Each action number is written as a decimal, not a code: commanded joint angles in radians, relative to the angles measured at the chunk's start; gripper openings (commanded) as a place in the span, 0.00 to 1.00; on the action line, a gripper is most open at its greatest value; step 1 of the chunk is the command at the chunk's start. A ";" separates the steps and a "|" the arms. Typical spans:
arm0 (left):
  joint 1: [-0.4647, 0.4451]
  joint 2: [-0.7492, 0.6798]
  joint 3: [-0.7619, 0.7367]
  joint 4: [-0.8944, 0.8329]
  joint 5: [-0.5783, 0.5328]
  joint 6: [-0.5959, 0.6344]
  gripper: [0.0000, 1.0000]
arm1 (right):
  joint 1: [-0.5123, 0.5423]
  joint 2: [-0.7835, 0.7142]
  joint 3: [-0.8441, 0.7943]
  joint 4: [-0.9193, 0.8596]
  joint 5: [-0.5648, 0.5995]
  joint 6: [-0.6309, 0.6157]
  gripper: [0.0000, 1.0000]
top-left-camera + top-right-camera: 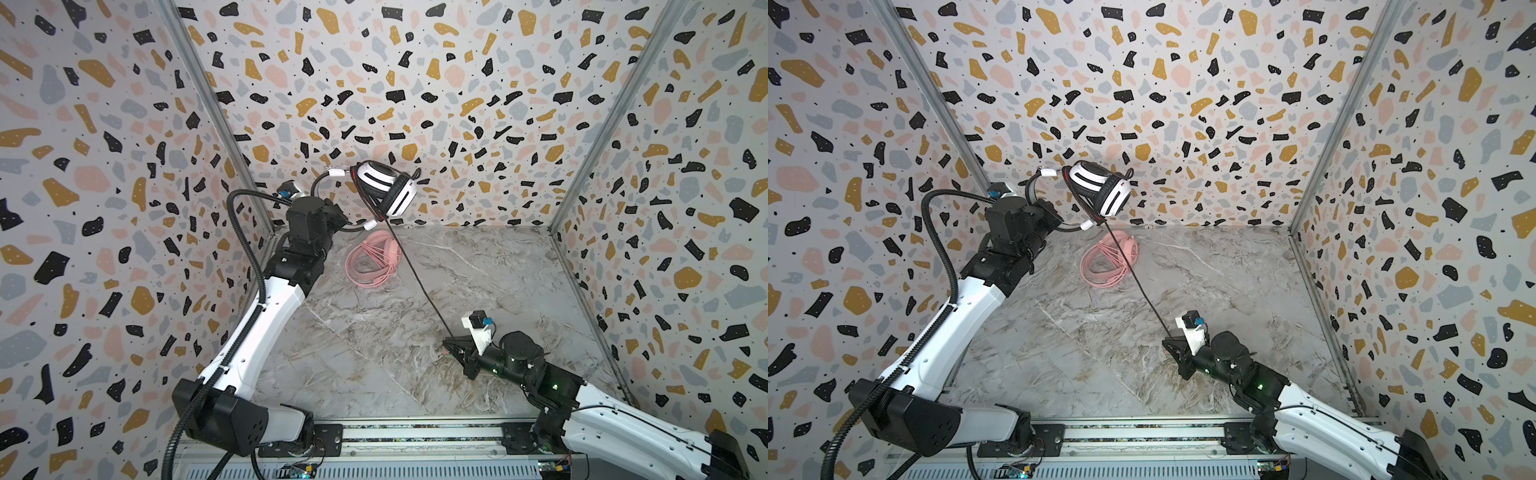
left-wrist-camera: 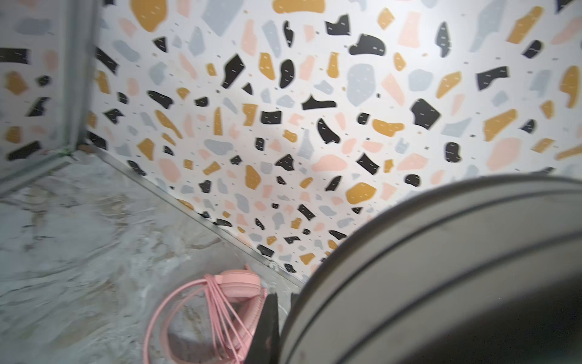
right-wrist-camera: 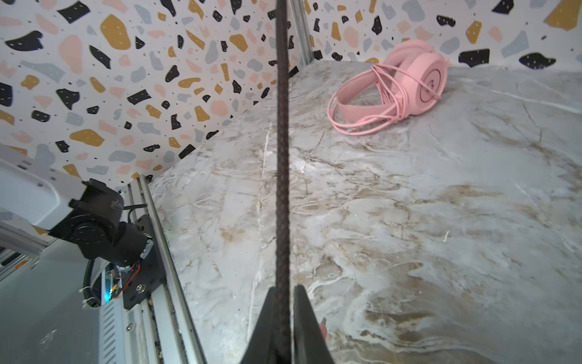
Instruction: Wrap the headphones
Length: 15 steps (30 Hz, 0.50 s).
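The white-and-black headphones [image 1: 386, 187] [image 1: 1100, 187] hang in the air near the back wall. My left gripper [image 1: 345, 226] [image 1: 1059, 226] [image 2: 285, 327] is shut on their headband [image 2: 441, 268], which fills much of the left wrist view. Their black cable [image 1: 415, 274] [image 1: 1138, 282] [image 3: 282, 157] runs taut down to my right gripper [image 1: 451, 343] [image 1: 1169, 343] [image 3: 286, 293], which is shut on it low over the table. The pink headphones [image 1: 374, 257] [image 1: 1108, 257] [image 2: 233, 290] [image 3: 409, 85] lie on the table at the back, with their pink cable wound round them.
Terrazzo-patterned walls [image 1: 415, 83] close in the marble table [image 1: 478, 282] at the back and on both sides. A metal rail [image 1: 415, 434] carrying both arm bases runs along the front edge. A small reddish tip [image 3: 322, 327] shows beside the right fingers.
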 commanded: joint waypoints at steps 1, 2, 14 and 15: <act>0.006 -0.052 -0.069 0.136 -0.267 -0.044 0.00 | 0.075 -0.027 0.081 -0.184 0.149 -0.015 0.03; 0.005 -0.065 -0.121 0.183 -0.295 -0.050 0.00 | 0.100 -0.026 0.101 -0.194 0.174 -0.016 0.03; -0.175 0.086 -0.213 0.200 -0.455 0.381 0.00 | 0.233 0.094 0.475 -0.396 0.461 -0.172 0.05; -0.197 0.092 -0.212 0.183 -0.458 0.419 0.00 | 0.231 0.092 0.497 -0.395 0.488 -0.198 0.05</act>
